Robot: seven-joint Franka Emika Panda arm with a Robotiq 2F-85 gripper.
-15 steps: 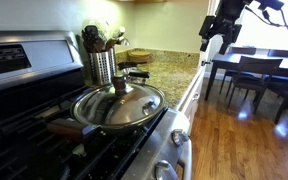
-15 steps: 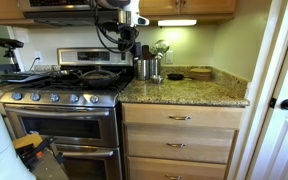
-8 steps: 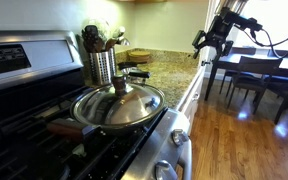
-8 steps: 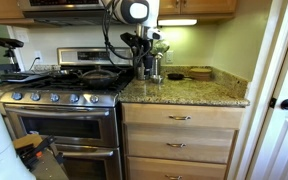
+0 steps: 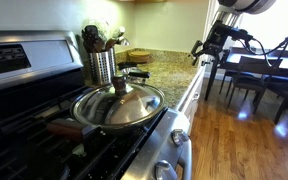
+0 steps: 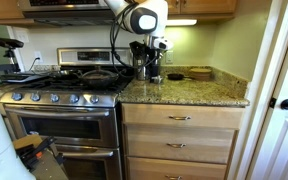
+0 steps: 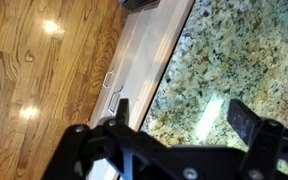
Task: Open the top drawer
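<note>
Gripper (image 6: 152, 68) hovers above the granite counter (image 6: 189, 93), jaws spread wide, holding nothing. The top drawer (image 6: 149, 116) sits shut just under the counter's near edge, below and nearer than the claw, its handle (image 6: 180, 118) running left-to-right.

Daylight from the window (image 5: 287, 38) blows out the background in an exterior view, where the stove knobs (image 5: 177, 138) are soft and out of focus. In an exterior view an under-cabinet lamp (image 6: 176, 22) glows over a dimmer, warm kitchen. The wrist view has glare spots on the wood floor (image 7: 34, 80) and a dark, blurred gripper (image 7: 157, 120).
</note>
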